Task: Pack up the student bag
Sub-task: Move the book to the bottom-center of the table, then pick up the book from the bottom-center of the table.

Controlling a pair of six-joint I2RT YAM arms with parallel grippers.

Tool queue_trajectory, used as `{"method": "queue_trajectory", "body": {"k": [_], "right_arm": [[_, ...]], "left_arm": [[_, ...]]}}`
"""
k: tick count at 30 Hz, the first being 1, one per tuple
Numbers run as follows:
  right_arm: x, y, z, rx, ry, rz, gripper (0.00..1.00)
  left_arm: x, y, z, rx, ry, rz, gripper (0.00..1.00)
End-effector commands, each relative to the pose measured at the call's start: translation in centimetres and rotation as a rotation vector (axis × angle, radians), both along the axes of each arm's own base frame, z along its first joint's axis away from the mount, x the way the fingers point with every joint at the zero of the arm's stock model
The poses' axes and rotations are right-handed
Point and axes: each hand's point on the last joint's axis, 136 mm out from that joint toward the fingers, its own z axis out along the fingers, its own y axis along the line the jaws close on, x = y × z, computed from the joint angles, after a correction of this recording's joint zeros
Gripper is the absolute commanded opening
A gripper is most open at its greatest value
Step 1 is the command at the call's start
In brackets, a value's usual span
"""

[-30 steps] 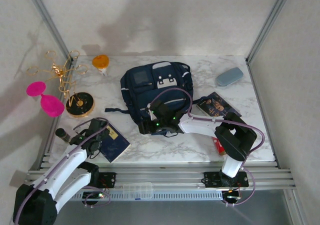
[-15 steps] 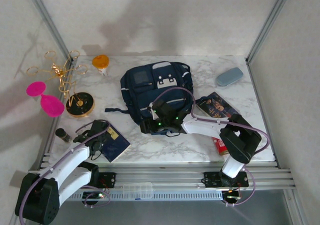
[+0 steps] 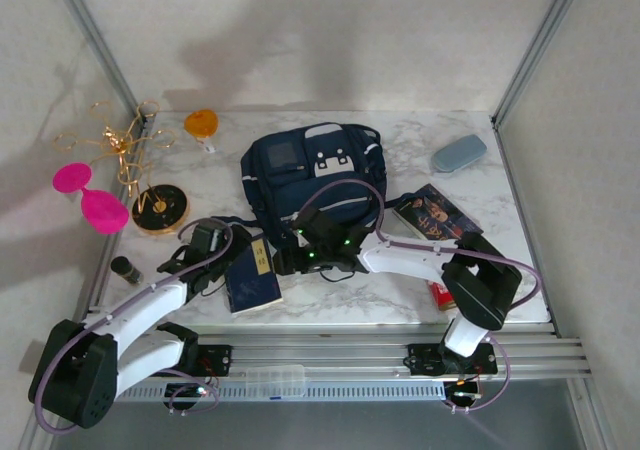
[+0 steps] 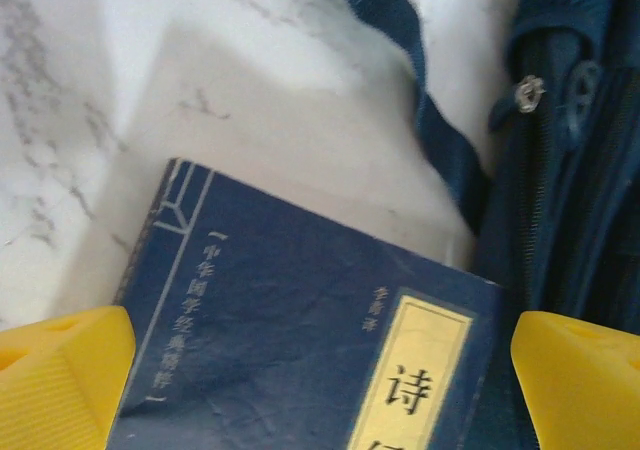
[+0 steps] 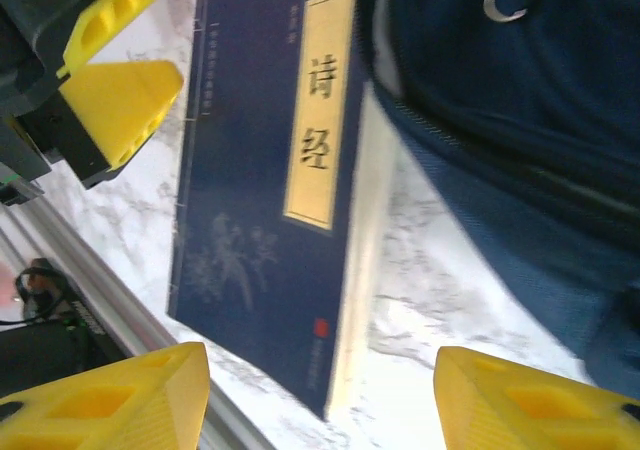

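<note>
A: Left tool (image 4: 322, 370)?
B: Jaws wide across the book (image 3: 253, 275). Clamped or just astride, can't tell. Right tool (image 5: 320, 370) is open, by the near edge of the bag (image 3: 300, 170).
A: Bag?
B: Mid-worktop (image 3: 500, 185), just beyond-right of the book. Book's long axis points past it, on the left.

Bright, even, diffuse light fills the overhead view. The marble surface (image 3: 410, 155) reads pale with no hard glare, and broad soft-edged shadows smudge the back wall (image 3: 420, 40) and left wall (image 3: 40, 90). The left wrist close-up is soft throughout: the book (image 4: 290, 360) has fuzzy lettering, the left arm's yellow fingers (image 4: 60, 380) are blurred, and the marble at top is nearly washed out. The right wrist view is crisper on the book's title, but the right arm's yellow fingers (image 5: 110, 395) blur and the student bag (image 5: 520, 80) sinks into dark blue.
</note>
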Motion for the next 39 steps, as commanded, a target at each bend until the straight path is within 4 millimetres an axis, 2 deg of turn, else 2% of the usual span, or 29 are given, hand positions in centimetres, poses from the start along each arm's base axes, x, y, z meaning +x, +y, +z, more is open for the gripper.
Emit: {"method": "queue_trajectory", "body": {"k": [1,4,9,15,19,24,27,33,39], "right_arm": [[-0.6,1.2,-0.8,-0.011,0.075,-0.051,0.6],[-1.0,1.7,-2.2,-0.047,0.11,-0.08,0.63],[-1.4,3.0,-4.3,-0.054,0.156,-0.092,0.66],[-0.8,4.5,-5.4,-0.04,0.166,-0.095,0.7],[-0.7,5.2,-6.1,-0.05,0.175,-0.087,0.67],[-1.0,6.0,-5.8,-0.063,0.16,-0.064,0.64],[-1.2,6.6,-4.7,-0.03,0.154,-0.046,0.6],[-0.8,6.8,-2.6,-0.012,0.117,-0.034,0.57],[-0.9,7.1,-1.1,0.011,0.105,-0.018,0.46]], "left_arm": [[-0.4,0.1,1.0,0.013,-0.001,-0.009,0.94],[-2.1,1.2,-0.2,0.074,0.067,0.0,0.89],[-4.2,1.2,-1.7,0.114,0.118,-0.034,0.8],[-5.3,1.2,-3.4,0.151,0.166,-0.072,0.72],[-5.3,1.3,-4.2,0.178,0.185,-0.079,0.66],[-5.5,1.2,-5.0,0.174,0.198,-0.086,0.56],[-5.7,1.5,-5.3,0.188,0.203,-0.079,0.52],[-6.1,2.1,-5.6,0.216,0.211,-0.066,0.47],[-6.5,2.6,-5.8,0.236,0.218,-0.051,0.46]]}}
